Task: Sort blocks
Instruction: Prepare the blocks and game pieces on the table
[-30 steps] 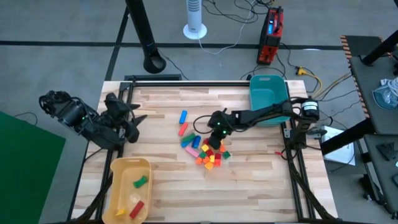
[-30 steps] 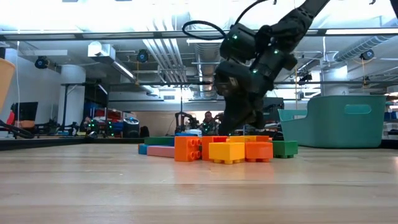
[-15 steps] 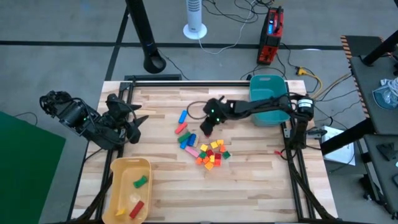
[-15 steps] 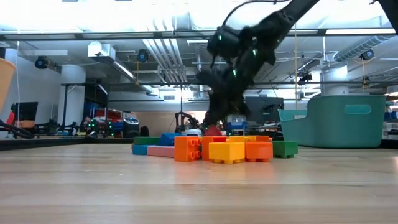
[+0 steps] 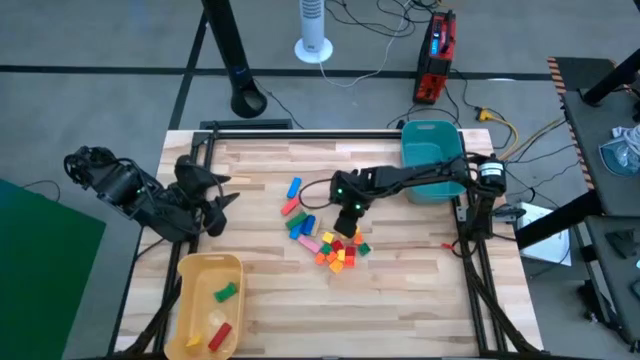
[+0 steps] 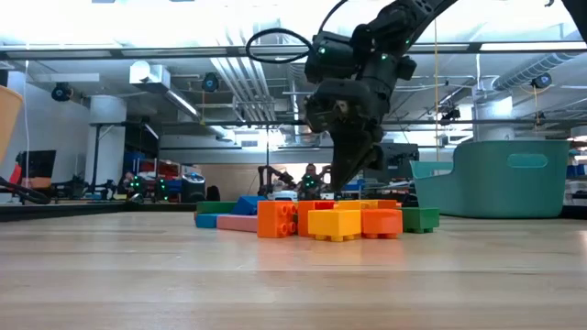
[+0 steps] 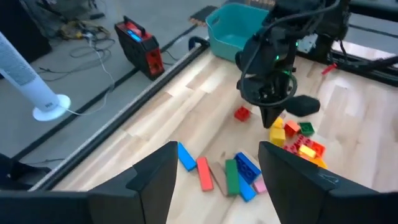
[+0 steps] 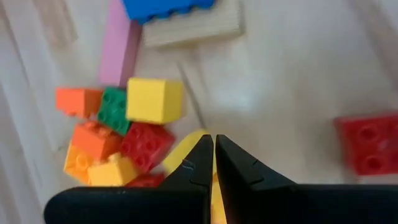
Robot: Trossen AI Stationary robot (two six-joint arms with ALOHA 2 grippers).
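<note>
Right claw (image 5: 349,222) is over the middle of the bench (image 5: 420,290), at the far edge of the pile of blocks (image 5: 341,248). In the right wrist view its two fingertips (image 8: 202,155) are nearly together, with only a thin slit between them and nothing gripped: clenched and empty. A yellow block (image 8: 186,149) lies directly behind the tips; whether they touch it cannot be told. A lone red block (image 7: 242,114) sits on the bench just beside the claw, apart from the pile.

The pile holds orange, yellow, red and green pieces packed close. A loose row of bars, blue, red, green and pink (image 5: 298,208), lies beside it toward the left arm.

Left claw (image 5: 215,195) hovers at the left edge of the bench, near the yellow tray (image 5: 190,268); its fingers are half open and closing, holding nothing. The tray contains a green block (image 5: 226,292) and a red one (image 5: 220,336).

In the low view the front blocks hide the rear of the pile; the right claw's tips show above them. The teal bin (image 5: 432,157) is partly covered by the right arm from above.
</note>
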